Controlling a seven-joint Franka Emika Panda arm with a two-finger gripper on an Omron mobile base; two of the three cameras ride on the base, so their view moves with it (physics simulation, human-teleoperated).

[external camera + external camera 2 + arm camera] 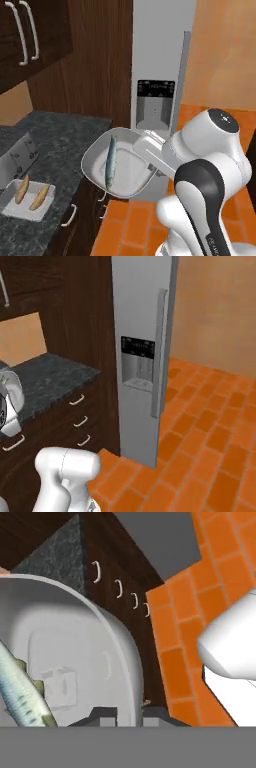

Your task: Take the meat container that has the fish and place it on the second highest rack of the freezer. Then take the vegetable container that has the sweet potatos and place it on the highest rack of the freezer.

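Note:
The meat container (93, 154), a white rounded tray, hangs tilted on its side in front of the counter's end, its open face toward the left base view. The fish (110, 162) lies along its inside. My gripper (148, 169) is shut on the tray's right rim. In the hand view the rim passes between my fingertips (131, 714), with the tray wall (75, 637) and the fish (20, 689) above them. The vegetable container (14, 211) with two sweet potatoes (22, 189) rests on the counter at lower left. The grey freezer (155, 50) (140, 306) stands behind with its door open.
A dark stone counter (60, 145) over brown drawers (77, 401) runs along the left. Brown upper cabinets (30, 30) hang above it. The freezer door has a long vertical handle (161, 351) and a dispenser panel (137, 363). Orange tile floor (210, 421) lies open to the right.

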